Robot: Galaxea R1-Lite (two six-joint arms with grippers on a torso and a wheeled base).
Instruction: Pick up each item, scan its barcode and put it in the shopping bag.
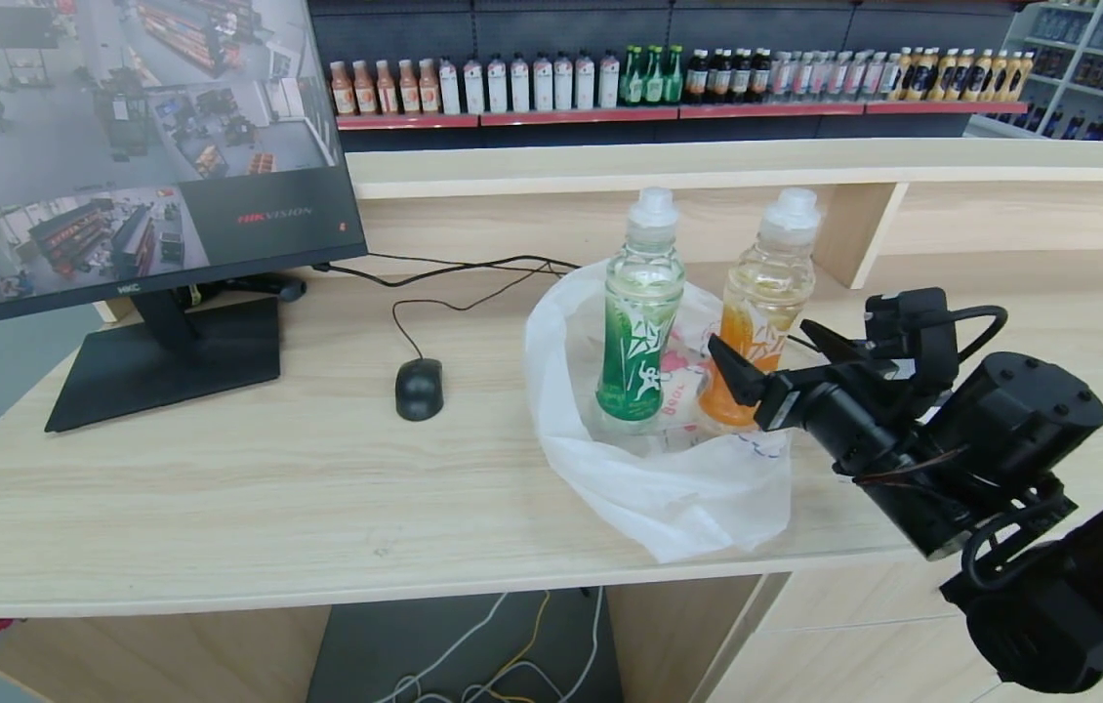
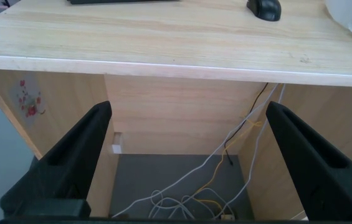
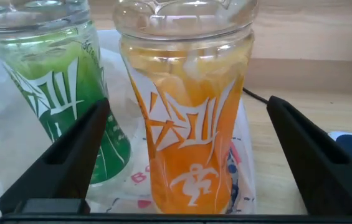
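The orange bottle stands upright on the shopping bag, just beside the green bottle. My right gripper faces the orange bottle, spread wide and holding nothing. I judge bagging is all but done, so next I'd back out without tipping it. My left gripper, also wide, hangs just above counter level, well apart from the bag.

Passing room over the counter between mouse and shopping bag, green bottle and orange bottle upright close together in it (narrow gap), monitor stand blocking the left.
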